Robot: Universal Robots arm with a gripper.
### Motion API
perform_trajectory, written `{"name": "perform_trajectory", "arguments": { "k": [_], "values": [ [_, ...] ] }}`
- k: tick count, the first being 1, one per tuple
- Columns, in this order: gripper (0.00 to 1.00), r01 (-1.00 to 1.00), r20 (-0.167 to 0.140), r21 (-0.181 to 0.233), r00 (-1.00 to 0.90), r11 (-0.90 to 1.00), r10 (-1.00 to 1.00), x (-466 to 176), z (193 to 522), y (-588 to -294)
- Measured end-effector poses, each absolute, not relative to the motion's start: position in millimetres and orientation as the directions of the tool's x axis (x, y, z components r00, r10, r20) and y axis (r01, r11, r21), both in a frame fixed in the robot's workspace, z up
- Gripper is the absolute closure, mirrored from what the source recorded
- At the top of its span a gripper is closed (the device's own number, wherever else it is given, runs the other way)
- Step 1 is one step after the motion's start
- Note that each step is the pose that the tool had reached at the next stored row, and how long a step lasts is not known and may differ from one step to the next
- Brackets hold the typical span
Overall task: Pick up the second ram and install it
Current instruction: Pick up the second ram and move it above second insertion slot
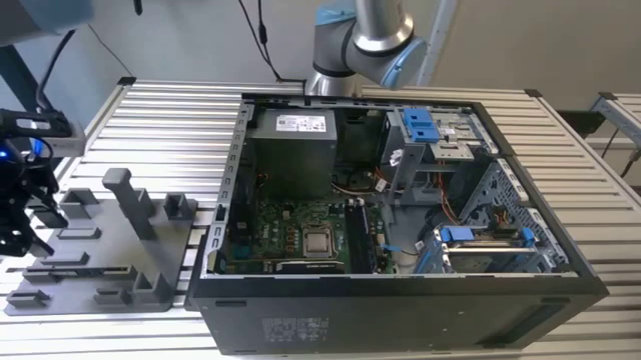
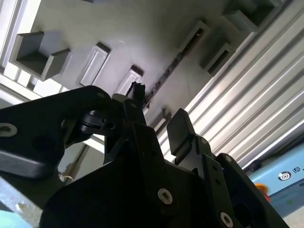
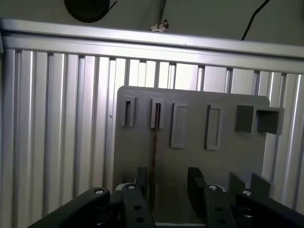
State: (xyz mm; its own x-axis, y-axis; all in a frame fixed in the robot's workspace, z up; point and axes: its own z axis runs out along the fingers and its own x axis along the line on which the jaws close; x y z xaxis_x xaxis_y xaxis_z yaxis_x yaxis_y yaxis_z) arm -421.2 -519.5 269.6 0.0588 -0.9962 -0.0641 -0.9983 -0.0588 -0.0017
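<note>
Gripper [image 3: 167, 179]: black linkage body closest to the lens in both wrist views, fingers [image 3: 141, 183] spread apart, nothing clamped. Below them sits the grey tray [image 3: 223, 156] on the slatted aluminium table [image 3: 57, 118]. Second ram [image 3: 154, 152] stands on edge in a tray slot and reads as a thin dark line running between two raised holders. In the first wrist view its near end lies in the gap between the two fingers, closer to one of them than the other; cannot tell whether it touches that one. Second wrist view: same dark strip [image 2: 173, 66] runs diagonally across the tray towards the finger tips. Exterior view: gripper hangs over the tray at the exterior view's left edge, well apart from the open computer case [image 1: 401, 307] at centre. Inside the case: green motherboard [image 1: 290, 225] and blue drive clips [image 1: 421, 124]. Arm's base joints [image 1: 361, 37] rise behind the case.
</note>
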Motion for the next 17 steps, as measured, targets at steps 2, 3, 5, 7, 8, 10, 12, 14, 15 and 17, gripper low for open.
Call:
{"name": "perform_trajectory", "arguments": {
  "k": [2, 3, 5, 7, 8, 10, 12, 14, 15, 17],
  "values": [
    [0.52, -0.998, -0.064, 0.003, 0.06, -0.06, -0.996, -421.2, 267.2, -519.8],
    [0.52, -0.998, -0.065, 0.006, 0.06, -0.06, -0.996, -421.3, 266.2, -519.8],
    [0.52, -0.998, -0.065, 0.012, 0.059, -0.06, -0.996, -421.3, 263.9, -519.9],
    [0.52, -0.998, -0.065, 0.017, 0.059, -0.06, -0.996, -421.3, 261.0, -519.9],
    [0.52, -0.998, -0.065, 0.018, 0.059, -0.06, -0.996, -421.2, 259.4, -519.9],
    [0.52, -0.998, -0.065, 0.02, 0.059, -0.06, -0.996, -421.3, 255.8, -519.9],
    [0.52, -0.998, -0.065, 0.019, 0.059, -0.06, -0.996, -421.4, 252.1, -520.0],
    [0.52, -0.998, -0.065, 0.02, 0.059, -0.06, -0.996, -421.4, 248.8, -520.0],
    [0.52, -0.998, -0.065, 0.019, 0.059, -0.06, -0.996, -421.5, 247.2, -519.9],
    [0.52, -0.998, -0.065, 0.02, 0.059, -0.06, -0.996, -421.5, 243.9, -519.9]
  ]
}}
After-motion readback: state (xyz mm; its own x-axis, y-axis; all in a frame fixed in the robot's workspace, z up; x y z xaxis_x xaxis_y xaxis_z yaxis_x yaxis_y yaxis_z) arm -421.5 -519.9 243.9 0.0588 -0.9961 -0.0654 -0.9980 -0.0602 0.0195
